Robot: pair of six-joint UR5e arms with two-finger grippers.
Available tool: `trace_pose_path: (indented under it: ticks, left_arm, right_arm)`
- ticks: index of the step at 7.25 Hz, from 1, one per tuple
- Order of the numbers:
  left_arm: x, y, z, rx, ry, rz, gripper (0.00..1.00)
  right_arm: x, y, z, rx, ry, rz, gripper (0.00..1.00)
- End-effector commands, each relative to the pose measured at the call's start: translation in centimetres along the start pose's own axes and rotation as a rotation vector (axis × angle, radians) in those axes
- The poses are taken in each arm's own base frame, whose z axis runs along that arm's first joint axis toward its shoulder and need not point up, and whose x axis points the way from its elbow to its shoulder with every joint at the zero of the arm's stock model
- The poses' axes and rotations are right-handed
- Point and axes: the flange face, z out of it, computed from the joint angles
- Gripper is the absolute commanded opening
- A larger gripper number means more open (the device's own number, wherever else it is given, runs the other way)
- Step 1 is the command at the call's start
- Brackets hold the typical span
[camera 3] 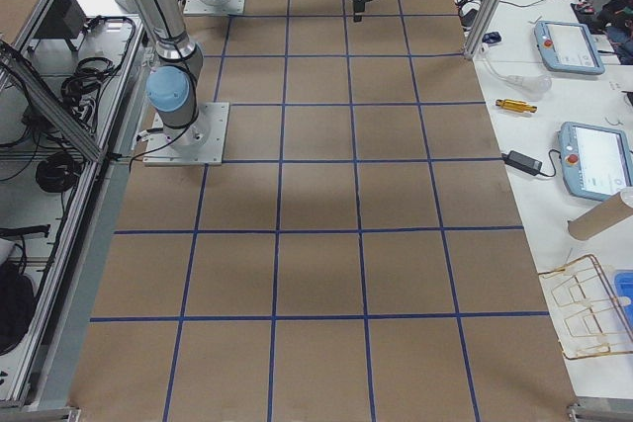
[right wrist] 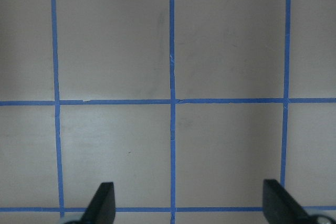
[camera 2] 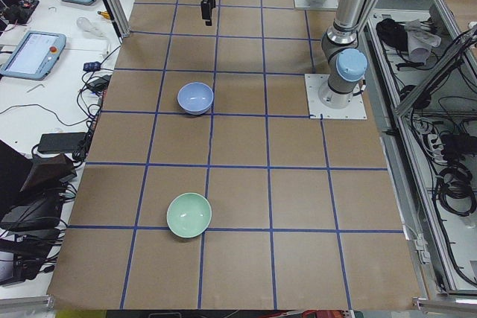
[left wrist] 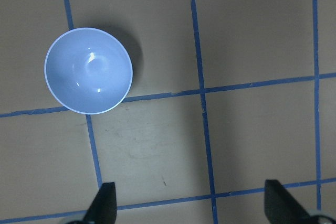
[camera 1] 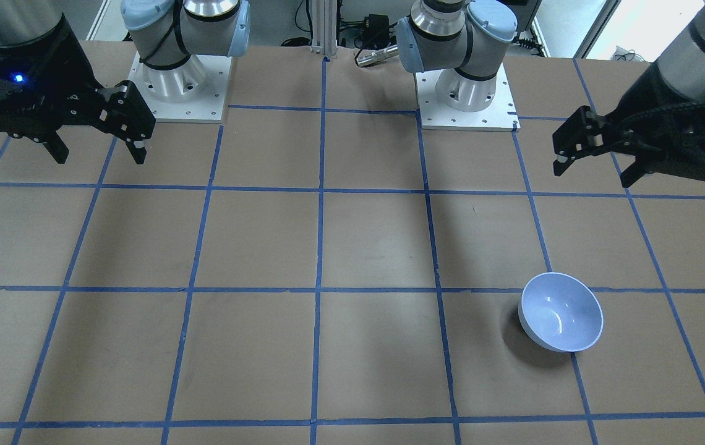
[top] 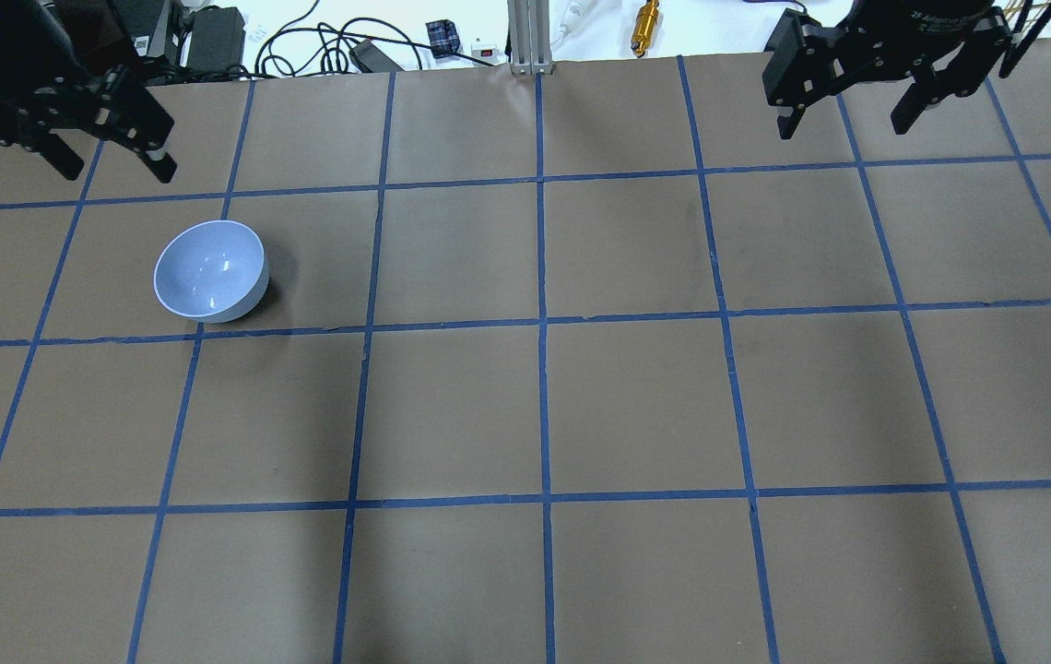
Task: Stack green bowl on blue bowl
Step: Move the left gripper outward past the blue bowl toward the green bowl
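Hovering spread and empty at left gripper and right gripper, green bowl toward the left end of the table, well apart from blue bowl, could skid off under a shallow rim pinch.

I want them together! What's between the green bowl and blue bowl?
Only bare table with blue tape lines separates green bowl and blue bowl, in exterior left view.

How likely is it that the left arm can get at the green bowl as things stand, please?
Probably yes. The green bowl sits upright on that arm's side with nothing around it, well apart from the blue bowl, and the left tool hangs open and empty.
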Motion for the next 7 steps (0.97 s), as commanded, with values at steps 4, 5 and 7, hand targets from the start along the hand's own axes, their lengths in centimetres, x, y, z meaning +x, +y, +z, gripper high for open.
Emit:
trace_pose_path:
  ticks: [4,5,7]
  left_arm:
    - [-29.0,4.8,6.4,-0.100,-0.106,0.720,1.00]
    - [-34.7,6.0,8.8,-0.099,-0.138,0.871,1.00]
    - [-42.8,7.4,11.7,-0.101,-0.116,1.083,1.00]
  right_arm:
    - [0.0,0.0,0.0,0.000,0.000,0.000,1.00]
    - [0.0,0.0,0.0,0.000,0.002,0.000,1.00]
    - [0.0,0.1,-0.1,0.001,0.000,0.000,1.00]
